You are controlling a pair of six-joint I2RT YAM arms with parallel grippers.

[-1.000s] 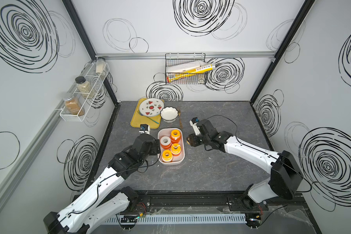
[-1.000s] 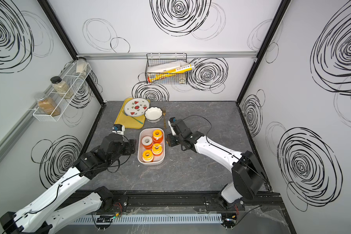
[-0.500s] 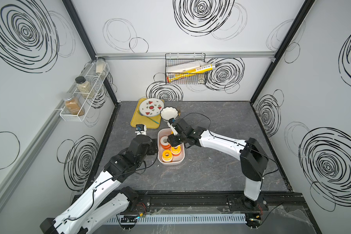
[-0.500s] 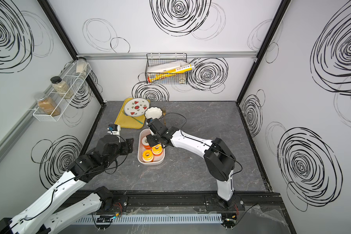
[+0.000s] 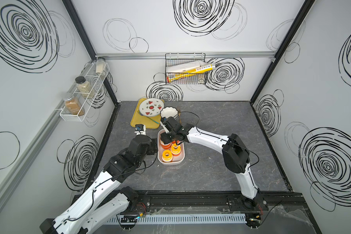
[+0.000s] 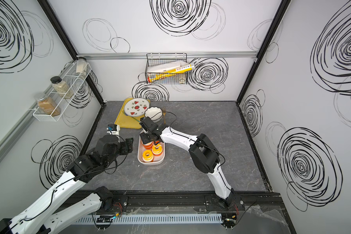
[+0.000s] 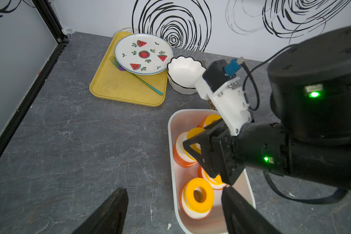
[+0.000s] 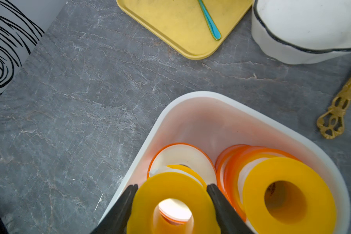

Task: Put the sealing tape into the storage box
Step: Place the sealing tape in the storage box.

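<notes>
Storage box [image 5: 171, 163] sits dead centre of both top views on the grey desk [image 5: 201, 172]; I count four spools of sealing tape [image 5: 163, 156] lying in it, yellow and orange flanges, one partly hidden; a fifth spool [image 8: 144, 206], yellow-flanged, is pinched by its rim in the right hand [image 8: 171, 187], over the upper end of the box above a white-faced orange spool [image 8: 182, 156]; can't tell if they touch; left hand [image 7: 173, 190] is spread wide, nothing in it, just left of the box in the top views. Above the box: yellow tray [image 5: 138, 123] carrying a watermelon plate [image 5: 151, 107] and a teal fork [image 7: 142, 81]; white fluted bowl [image 5: 169, 112] just right of the tray, close behind the right hand; gold cutlery handle [image 8: 336, 113] beside the bowl; wire basket [image 5: 185, 68] on the back wall holds long packets; rack [image 5: 83, 95] upper left holds jars.
</notes>
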